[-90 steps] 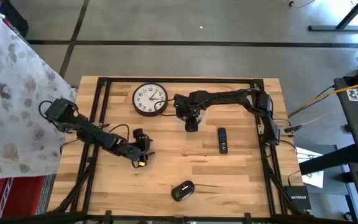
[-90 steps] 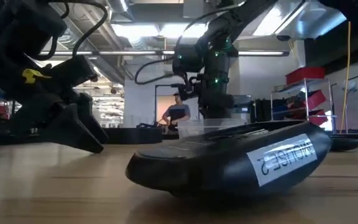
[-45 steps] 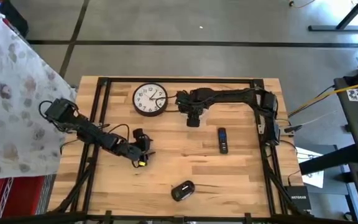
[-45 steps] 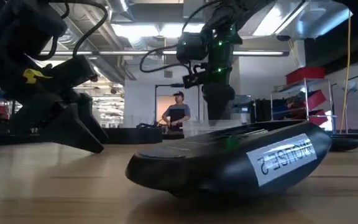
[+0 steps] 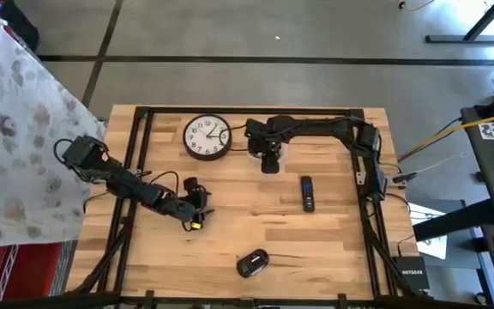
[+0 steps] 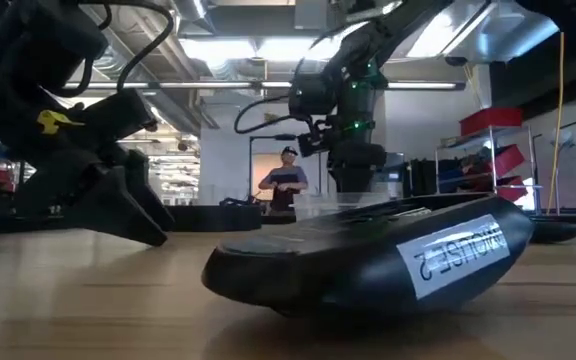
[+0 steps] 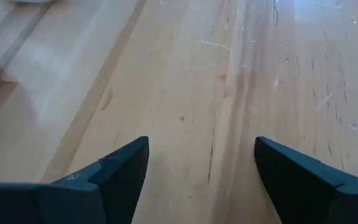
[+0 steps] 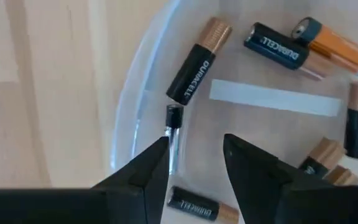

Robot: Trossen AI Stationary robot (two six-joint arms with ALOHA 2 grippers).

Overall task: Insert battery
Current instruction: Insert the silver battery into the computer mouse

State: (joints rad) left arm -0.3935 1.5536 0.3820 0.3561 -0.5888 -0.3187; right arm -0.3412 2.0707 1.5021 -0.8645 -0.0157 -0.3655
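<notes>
Table [image 5: 256,227]: light wooden top with a dark frame along its edges.
Left arm: waits low over the table's left part; left gripper [image 5: 197,206] has its fingers [image 7: 120,171] spread wide above bare wood.
Right arm: reaches across the far side; right gripper [image 5: 268,161] hangs just right of the clock, fingers [image 8: 145,171] parted with nothing between them, directly above the dish.
Wall clock [image 5: 207,137]: lies face up near the far edge.
Clear dish [image 8: 132,118]: holds loose batteries.
Computer mouse [image 5: 252,263]: near the front edge, belly up in the low view.
Remote control [image 5: 307,193]: right of centre, apart from the gripper.
Batteries: one black-and-copper battery [image 8: 197,68] lies just beyond the fingertips, inside the dish rim.
</notes>
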